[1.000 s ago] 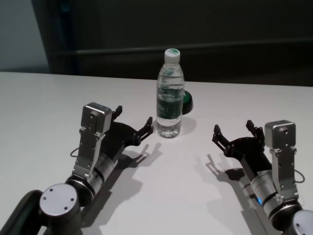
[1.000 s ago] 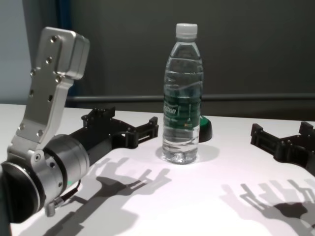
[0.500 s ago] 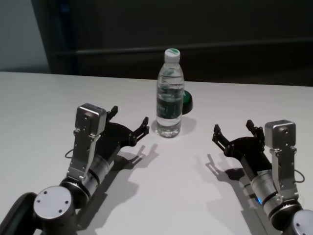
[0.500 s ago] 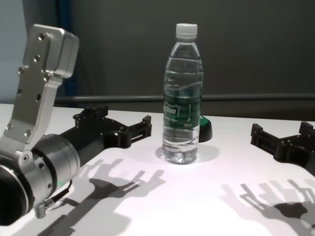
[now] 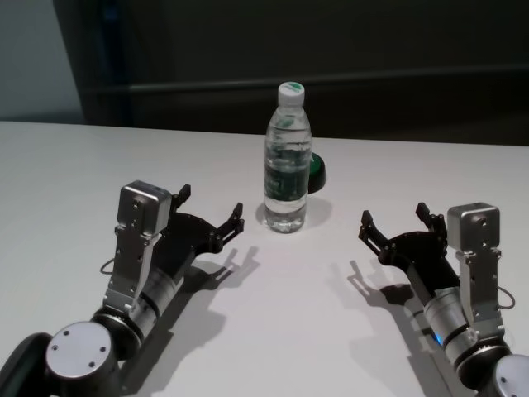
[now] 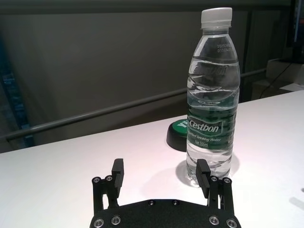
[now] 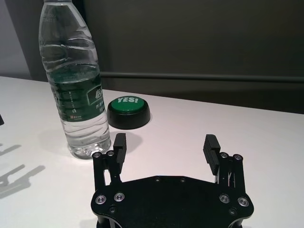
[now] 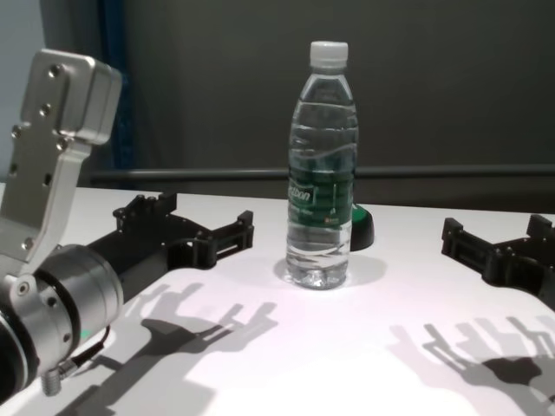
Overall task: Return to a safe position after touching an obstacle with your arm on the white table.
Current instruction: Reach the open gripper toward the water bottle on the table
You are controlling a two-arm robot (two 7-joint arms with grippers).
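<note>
Bottle stands upright on the worktop; left gripper, wide open and empty, should retreat straight back, staying low.

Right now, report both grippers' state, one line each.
Left gripper: open, holding nothing, clear of the bottle.
Right gripper: open, holding nothing, over the white table.

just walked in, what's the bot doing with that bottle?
Nothing is held. The left end effector is open and backing away from the upright water bottle on the white table; a gap now separates its fingertips from the bottle. The right end effector sits open and idle over the table's right side. A green button sits behind the bottle.
</note>
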